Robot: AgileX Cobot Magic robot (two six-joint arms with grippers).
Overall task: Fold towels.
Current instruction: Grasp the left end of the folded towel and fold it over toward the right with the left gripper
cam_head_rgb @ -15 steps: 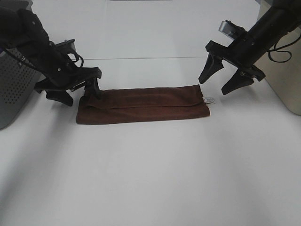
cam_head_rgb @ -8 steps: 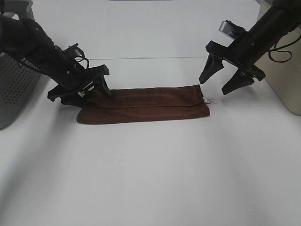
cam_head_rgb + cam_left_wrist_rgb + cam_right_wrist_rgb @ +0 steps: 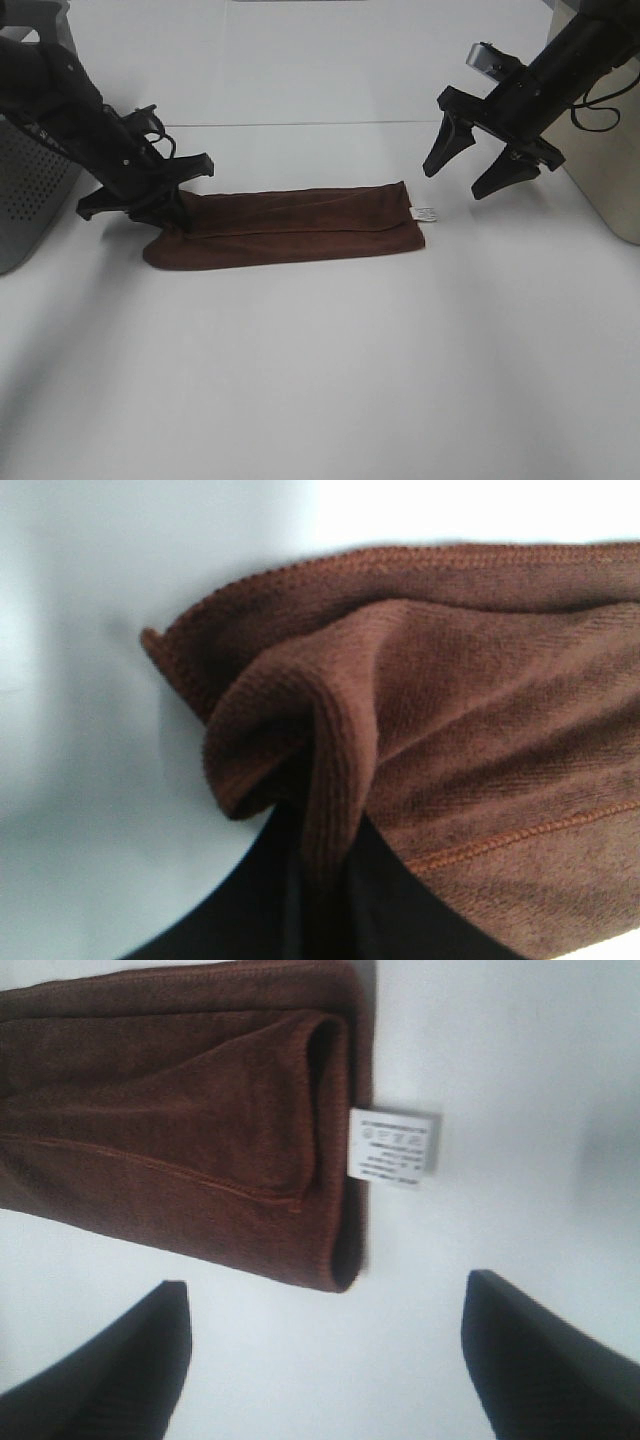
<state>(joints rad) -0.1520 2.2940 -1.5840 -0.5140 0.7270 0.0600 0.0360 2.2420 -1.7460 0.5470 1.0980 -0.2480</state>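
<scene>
With the left gripper (image 3: 168,205) clamped on one end of the folded towel (image 3: 290,228) lying on the table (image 3: 320,380) and the right gripper (image 3: 455,182) hanging, jaws spread apart, above the end with the white tag (image 3: 425,212), a one-sided pull could, I reckon, drag it askew and undo the fold.

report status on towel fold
Left gripper shut on end of dark reddish-brown soft cloth. Right gripper open, near white tag. Cloth folded into strip. Nothing on it.
</scene>
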